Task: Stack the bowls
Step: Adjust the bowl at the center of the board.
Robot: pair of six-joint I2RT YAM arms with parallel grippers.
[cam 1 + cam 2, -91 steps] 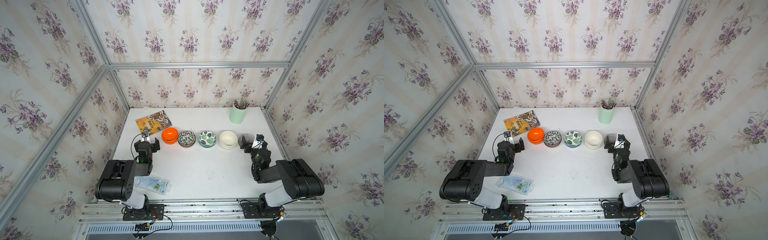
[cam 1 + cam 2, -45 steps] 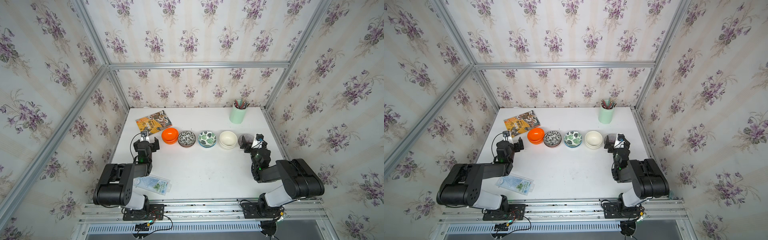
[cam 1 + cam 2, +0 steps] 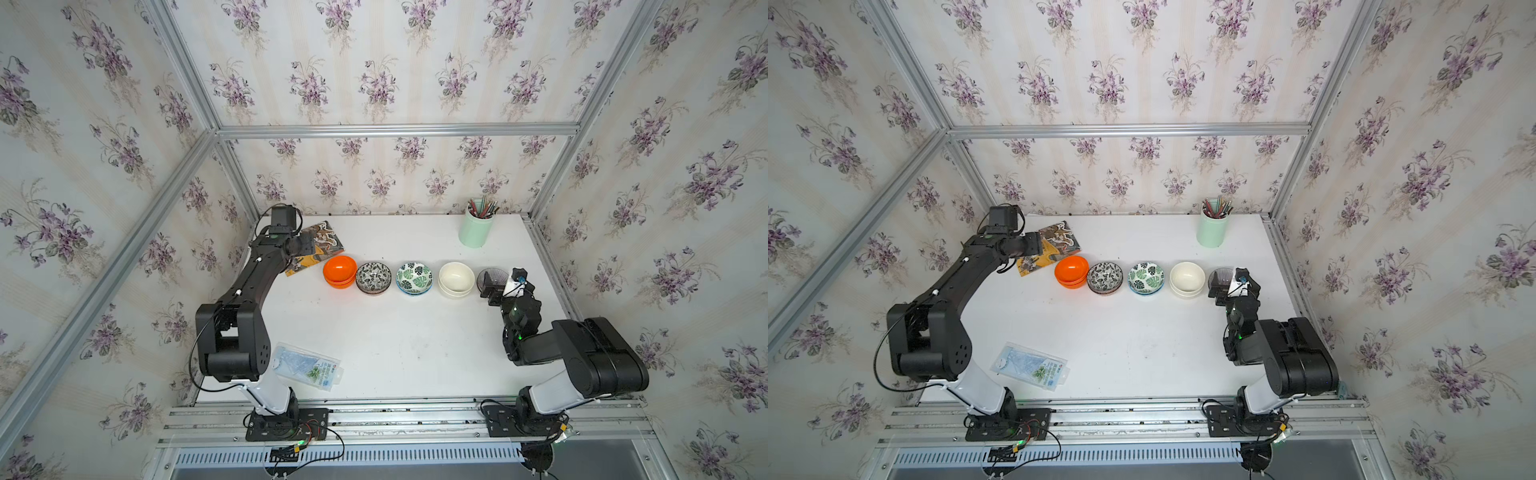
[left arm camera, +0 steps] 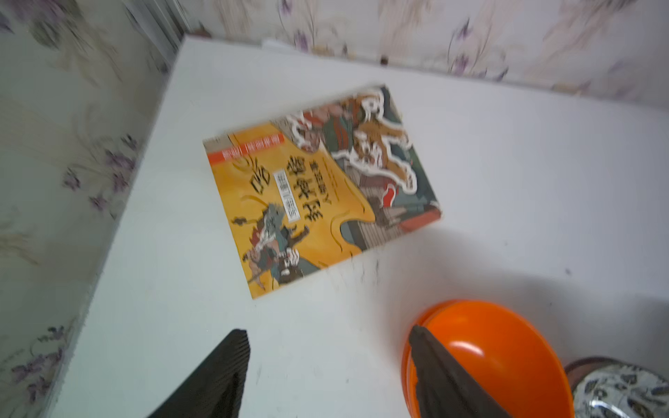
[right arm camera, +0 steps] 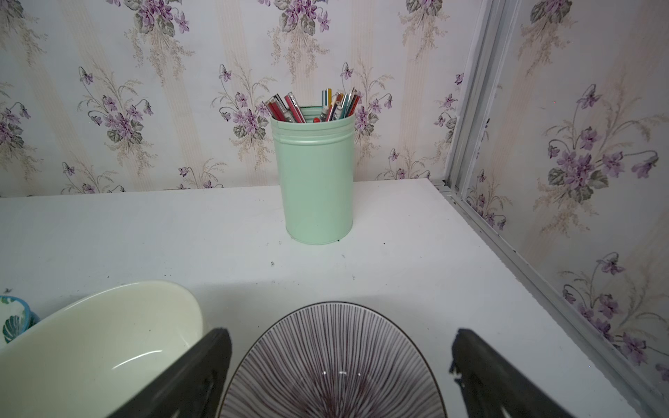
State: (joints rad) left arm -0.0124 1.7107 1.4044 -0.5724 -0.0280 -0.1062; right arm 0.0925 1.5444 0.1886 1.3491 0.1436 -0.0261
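Five bowl pairs (image 3: 414,277) are sitting in a row on the surface (image 3: 395,353), and the left tool (image 4: 325,331), jaws apart, is high above the surface, left of the orange bowl (image 4: 499,354), and should be pinching squarely before lifting, while the right tool (image 5: 340,331) is gaping wide at the striped bowl (image 5: 333,365).

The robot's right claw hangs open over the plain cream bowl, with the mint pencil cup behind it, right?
Not quite: the right claw hangs open over the purple striped bowl; the cream bowl sits beside it, as the right wrist view shows. The mint pencil cup does stand behind it.
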